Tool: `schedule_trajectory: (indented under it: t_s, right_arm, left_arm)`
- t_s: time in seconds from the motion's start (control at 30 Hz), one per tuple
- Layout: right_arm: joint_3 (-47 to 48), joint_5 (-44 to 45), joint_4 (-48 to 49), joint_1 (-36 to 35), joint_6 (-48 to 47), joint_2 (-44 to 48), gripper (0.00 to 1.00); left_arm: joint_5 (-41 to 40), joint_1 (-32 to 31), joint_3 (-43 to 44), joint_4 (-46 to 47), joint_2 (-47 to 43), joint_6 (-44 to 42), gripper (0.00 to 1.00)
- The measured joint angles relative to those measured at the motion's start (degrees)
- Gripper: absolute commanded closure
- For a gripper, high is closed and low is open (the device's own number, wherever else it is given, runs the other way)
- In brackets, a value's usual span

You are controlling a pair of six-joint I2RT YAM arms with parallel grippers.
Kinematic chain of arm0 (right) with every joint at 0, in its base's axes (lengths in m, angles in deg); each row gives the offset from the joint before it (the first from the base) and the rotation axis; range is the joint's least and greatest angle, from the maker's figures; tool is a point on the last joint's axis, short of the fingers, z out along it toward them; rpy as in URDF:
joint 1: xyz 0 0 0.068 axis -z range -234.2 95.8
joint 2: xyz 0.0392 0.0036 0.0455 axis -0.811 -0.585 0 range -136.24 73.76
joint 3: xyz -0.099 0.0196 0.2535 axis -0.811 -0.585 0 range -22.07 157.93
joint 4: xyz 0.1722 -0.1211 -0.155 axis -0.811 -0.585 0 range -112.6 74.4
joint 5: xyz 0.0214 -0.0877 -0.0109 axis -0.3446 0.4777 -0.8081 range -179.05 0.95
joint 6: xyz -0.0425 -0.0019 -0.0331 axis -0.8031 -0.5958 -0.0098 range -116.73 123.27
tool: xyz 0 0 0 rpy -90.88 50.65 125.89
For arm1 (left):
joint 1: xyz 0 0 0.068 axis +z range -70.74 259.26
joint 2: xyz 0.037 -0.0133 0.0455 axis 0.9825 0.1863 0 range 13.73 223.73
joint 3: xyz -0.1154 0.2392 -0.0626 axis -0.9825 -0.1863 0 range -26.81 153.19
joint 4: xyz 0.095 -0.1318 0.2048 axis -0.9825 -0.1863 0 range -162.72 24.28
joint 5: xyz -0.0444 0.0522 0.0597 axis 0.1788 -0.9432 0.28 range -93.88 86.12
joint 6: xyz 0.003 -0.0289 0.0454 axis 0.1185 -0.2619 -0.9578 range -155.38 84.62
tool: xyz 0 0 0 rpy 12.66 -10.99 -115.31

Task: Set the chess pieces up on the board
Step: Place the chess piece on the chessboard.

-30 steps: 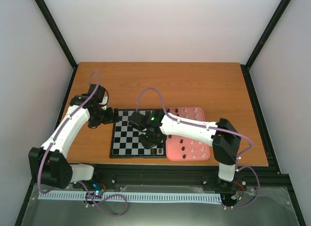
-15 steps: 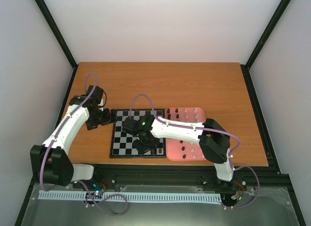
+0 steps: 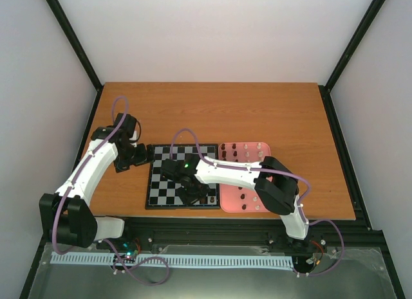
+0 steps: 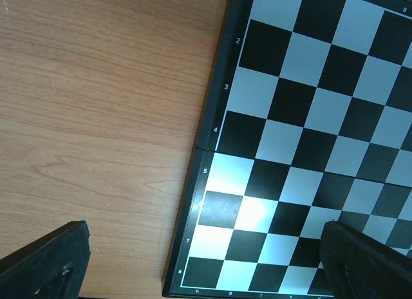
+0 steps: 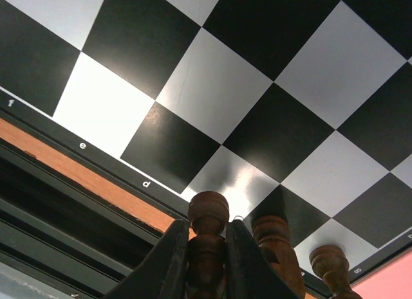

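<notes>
The checkered board (image 3: 164,183) lies between the arms. My right gripper (image 3: 193,195) is low over the board's near edge. In the right wrist view it (image 5: 207,229) is shut on a dark brown piece (image 5: 208,212), held just above the squares by the "d" mark. Two more dark pieces (image 5: 278,244) stand on the board (image 5: 212,99) beside it. My left gripper (image 3: 143,155) hovers at the board's far left edge. In the left wrist view it (image 4: 206,273) is open and empty, one finger (image 4: 48,260) over the table, the other over the board (image 4: 309,87).
A pink tray (image 3: 226,197) touches the board's right side and holds several dark and cream pieces (image 3: 257,199). Orange-brown table (image 3: 257,112) extends behind. A black frame rail (image 3: 225,222) runs along the near edge.
My right gripper has come down toward the board's near edge with the dark piece in it. The left gripper drew back slightly to the left.
</notes>
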Motion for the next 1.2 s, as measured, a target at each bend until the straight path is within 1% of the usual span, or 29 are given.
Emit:
schedule_trajectory:
  t_s: [0.2, 0.3, 0.5, 0.67, 0.83, 0.93, 1.2]
  right_arm:
    - [-0.09, -0.04, 0.15, 0.2, -0.15, -0.68, 0.94]
    - [-0.26, -0.17, 0.44, 0.46, -0.37, -0.7, 0.9]
    - [-0.42, -0.2, 0.42, 0.76, -0.92, -0.87, 0.89]
    - [-0.44, -0.26, 0.42, 0.81, -1.2, -1.14, 0.79]
    - [-0.46, -0.66, 0.44, 0.83, -1.62, -1.44, 0.75]
    - [-0.46, -0.83, 0.46, 0.83, -1.88, -1.44, 0.69]
    - [-0.31, 0.07, 0.57, 0.87, -2.47, -1.44, 0.65]
  left_arm:
    - [0.39, 0.0, -0.24, 0.04, 0.0, -0.02, 0.0]
    - [0.52, 0.0, -0.31, 0.07, 0.0, -0.02, 0.0]
    - [0.7, 0.0, -0.5, 0.26, 0.0, -0.02, 0.0]
    - [0.83, 0.0, -0.5, 0.39, 0.0, -0.02, 0.0]
    - [0.85, 0.0, -0.5, 0.42, 0.02, -0.04, 0.0]
    - [0.85, 0.0, -0.5, 0.42, 0.02, -0.04, 0.0]
    - [0.92, 0.0, -0.5, 0.42, 0.02, -0.07, 0.0]
